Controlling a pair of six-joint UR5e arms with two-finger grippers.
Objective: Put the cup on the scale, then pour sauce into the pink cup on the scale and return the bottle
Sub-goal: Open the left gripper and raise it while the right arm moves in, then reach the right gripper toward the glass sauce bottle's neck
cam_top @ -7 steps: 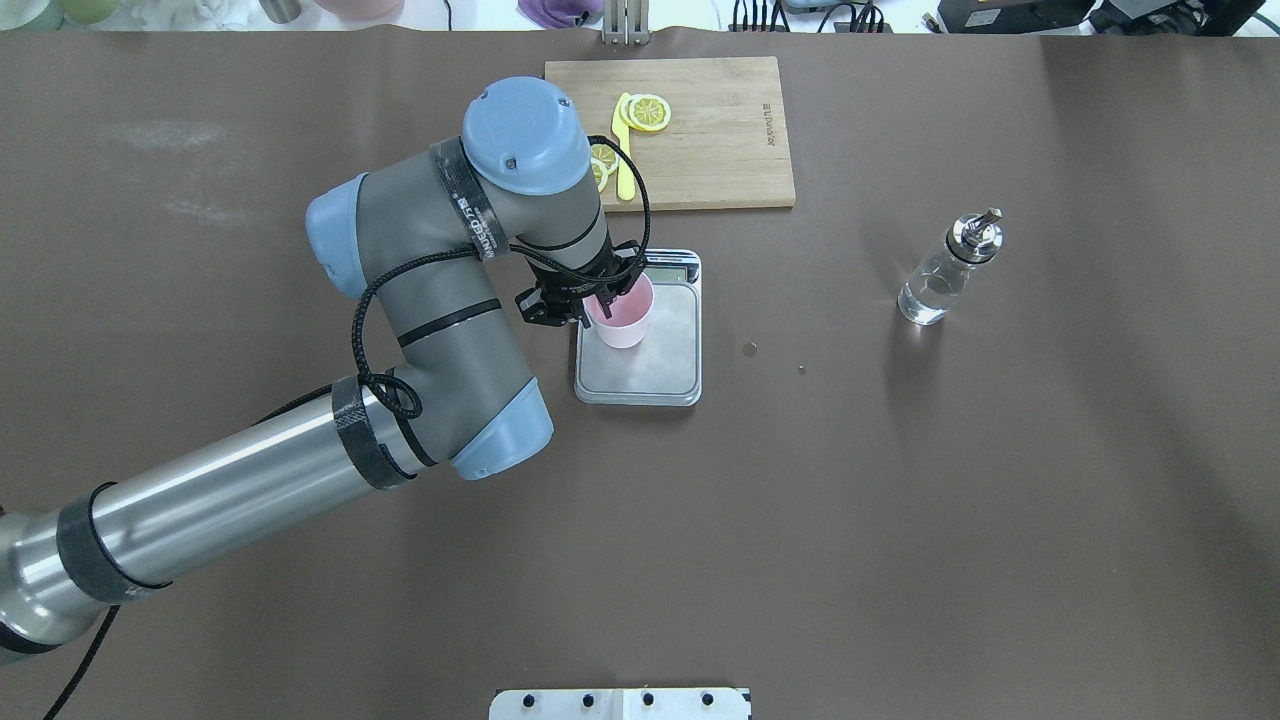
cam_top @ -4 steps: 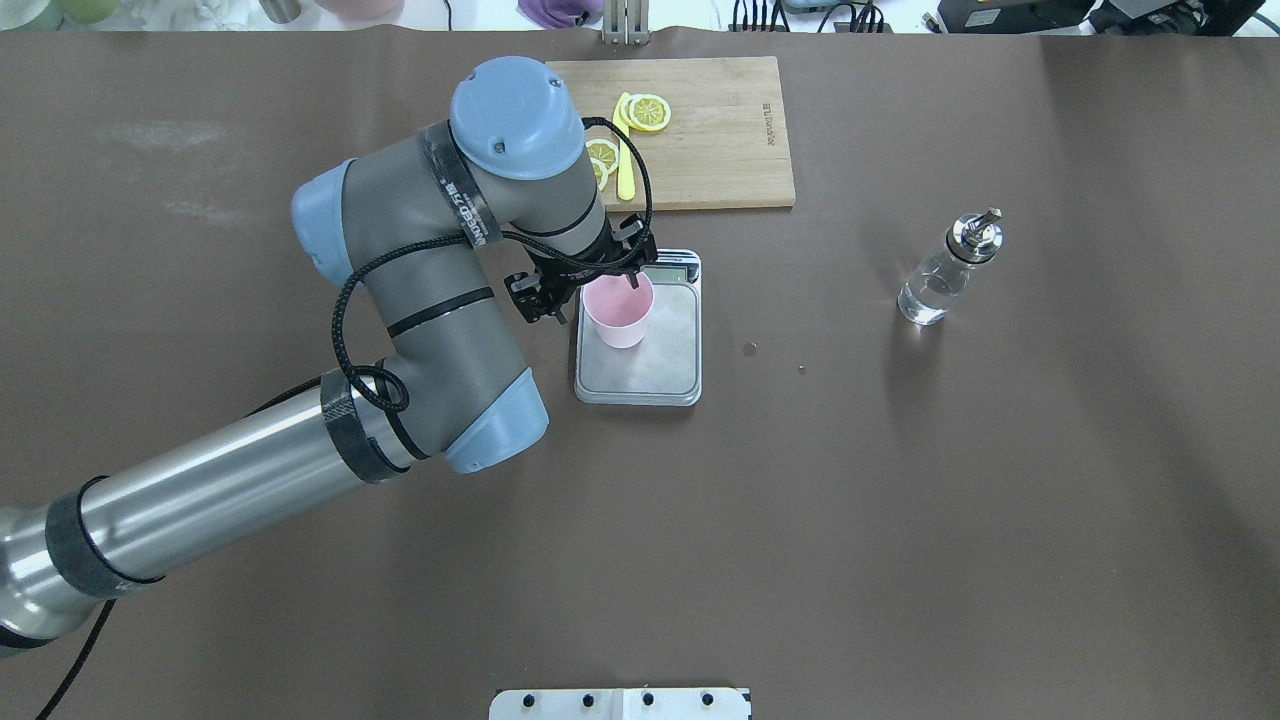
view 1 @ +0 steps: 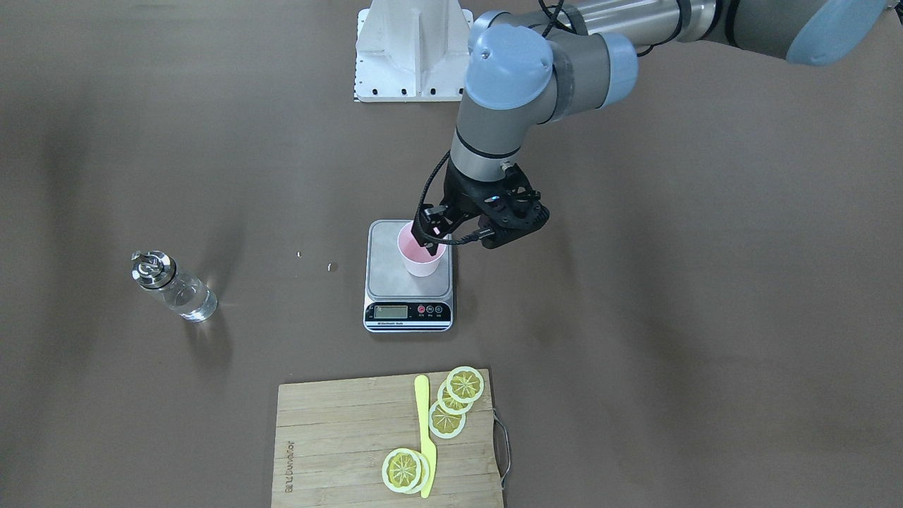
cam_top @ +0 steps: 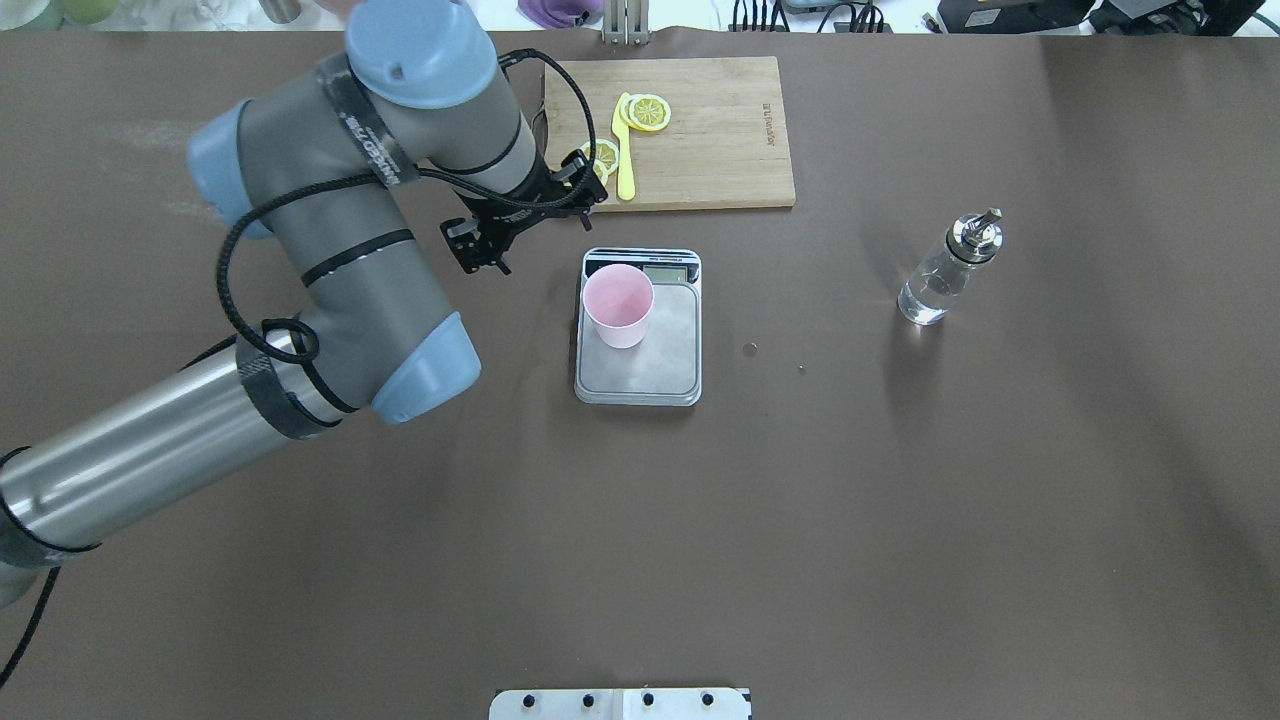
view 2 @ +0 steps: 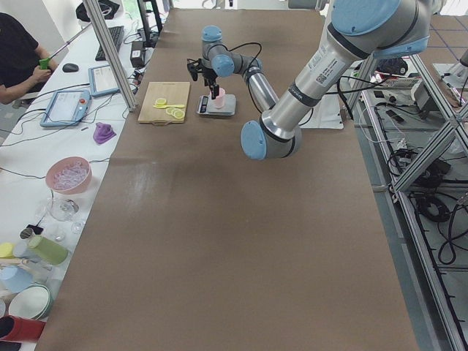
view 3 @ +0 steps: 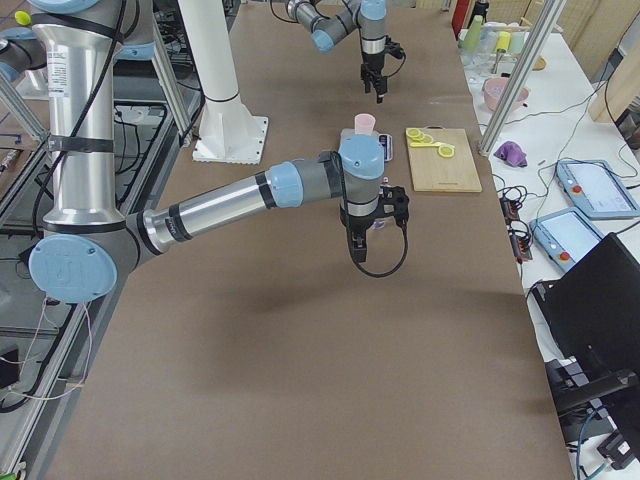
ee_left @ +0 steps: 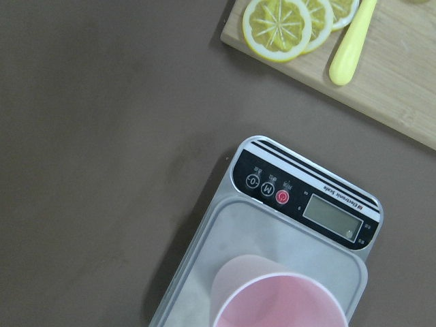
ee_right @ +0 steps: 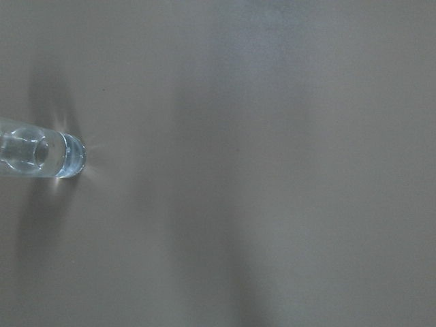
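Observation:
The pale pink cup (cam_top: 618, 305) stands upright on the left part of the silver scale (cam_top: 660, 365), whose black display strip faces away from me. My left gripper (cam_top: 535, 225) is open and empty, raised up and to the left of the cup, clear of it. The left wrist view looks down on the scale (ee_left: 272, 225) and the cup (ee_left: 279, 300); no fingers show there. The glass bottle (cam_top: 940, 275) with clear sauce and a silver pourer stands alone far to the right. My right gripper (view 3: 357, 248) shows only in the exterior right view; it is empty, but I cannot tell whether it is open or closed.
A wooden cutting board (cam_top: 720, 150) with lemon slices (cam_top: 648, 112) and a yellow knife (cam_top: 624, 150) lies just beyond the scale, next to my left gripper. Two small specks (cam_top: 750, 348) lie on the brown table between scale and bottle.
My left gripper has let go of the cup's rim, risen and moved left and away toward the board. The cup stays on the scale. The bottle has not moved.

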